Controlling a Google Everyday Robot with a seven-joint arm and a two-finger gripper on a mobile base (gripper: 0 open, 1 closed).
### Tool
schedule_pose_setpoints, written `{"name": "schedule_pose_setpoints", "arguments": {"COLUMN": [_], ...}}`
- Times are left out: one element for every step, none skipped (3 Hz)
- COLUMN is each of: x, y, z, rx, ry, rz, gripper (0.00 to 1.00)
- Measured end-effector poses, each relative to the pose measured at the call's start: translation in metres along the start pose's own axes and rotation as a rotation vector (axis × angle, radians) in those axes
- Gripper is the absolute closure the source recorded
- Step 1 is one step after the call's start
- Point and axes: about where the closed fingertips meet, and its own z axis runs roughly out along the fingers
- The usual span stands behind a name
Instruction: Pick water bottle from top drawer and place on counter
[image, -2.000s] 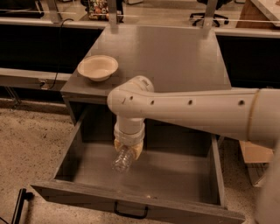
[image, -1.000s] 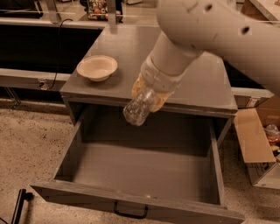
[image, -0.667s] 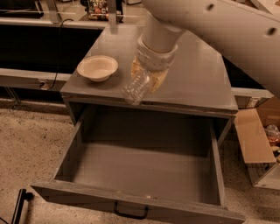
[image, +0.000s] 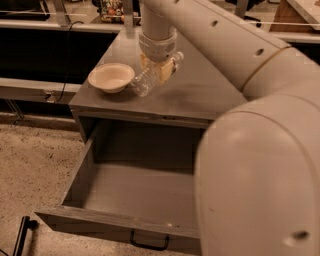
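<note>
Jaws round water bottle (image: 149, 76) above counter (image: 202, 92)

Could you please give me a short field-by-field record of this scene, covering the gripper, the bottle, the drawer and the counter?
gripper: above the counter, right of the bowl, opening around the water bottle
water bottle: tilted, cap end higher, base low towards the bowl; contact with the counter cannot be told
top drawer: pulled open, nothing visible inside
counter: carries the bowl near its left edge
bowl: pale, upright, looks empty
task stage: bottle out of the drawer, being released
</note>
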Motion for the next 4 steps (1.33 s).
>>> {"name": "schedule_pose_setpoints", "arguments": {"x": [0.023,0.037,0.038,0.038], "y": [-0.015,-0.032,-0.036,-0.036], "z": [0.007,-0.012,-0.009,-0.009], "rx": [0.001,0.078,0.088,0.088], "ry": [-0.026,-0.010,-0.009,-0.009], "rz": [0.062,0.084,0.083,0.083], "gripper": [0.36,0.11,0.00,0.00]}}
